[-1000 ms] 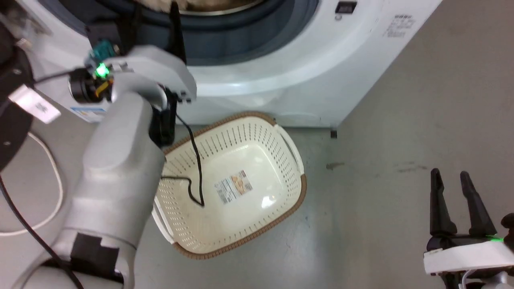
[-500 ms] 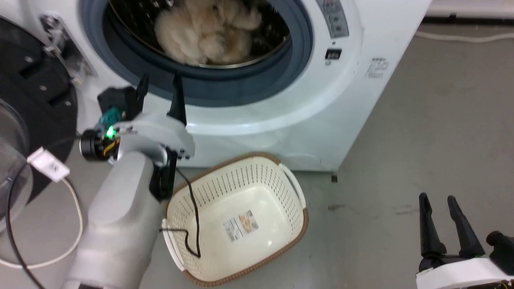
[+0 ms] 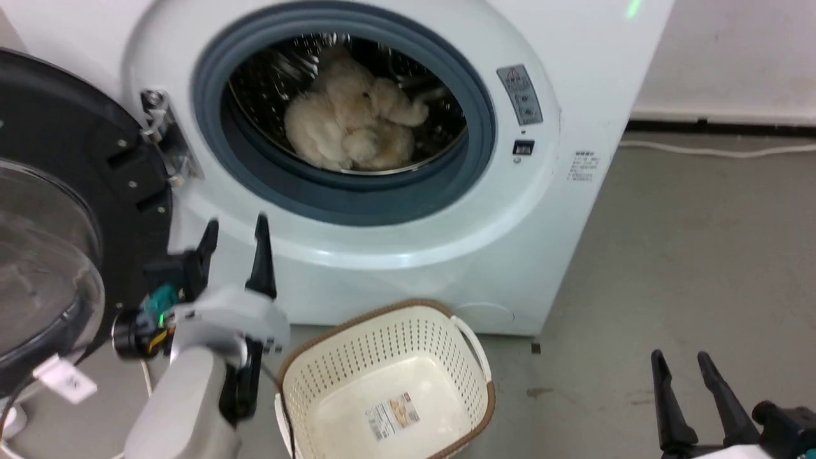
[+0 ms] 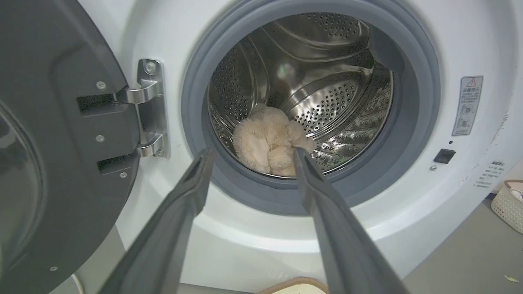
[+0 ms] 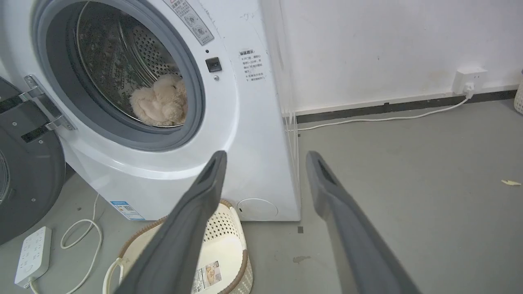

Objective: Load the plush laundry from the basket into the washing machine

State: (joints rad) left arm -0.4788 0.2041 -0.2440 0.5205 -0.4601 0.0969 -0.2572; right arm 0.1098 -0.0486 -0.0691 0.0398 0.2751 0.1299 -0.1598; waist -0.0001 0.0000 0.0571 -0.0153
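Flanking the left gripper [image 3: 236, 223], the black-rimmed door [image 3: 76, 159] hangs wide.

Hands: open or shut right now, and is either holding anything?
Left hand: open, empty, in front of the washer.
Right hand: open, empty, above the floor.

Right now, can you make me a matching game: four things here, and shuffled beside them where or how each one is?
1 plush laundry
2 basket
3 washing machine door
4 left gripper

A open, holding nothing
B swung wide open
C lying in the drum
D empty, on the floor

Pairs: 1-C, 2-D, 3-B, 4-A
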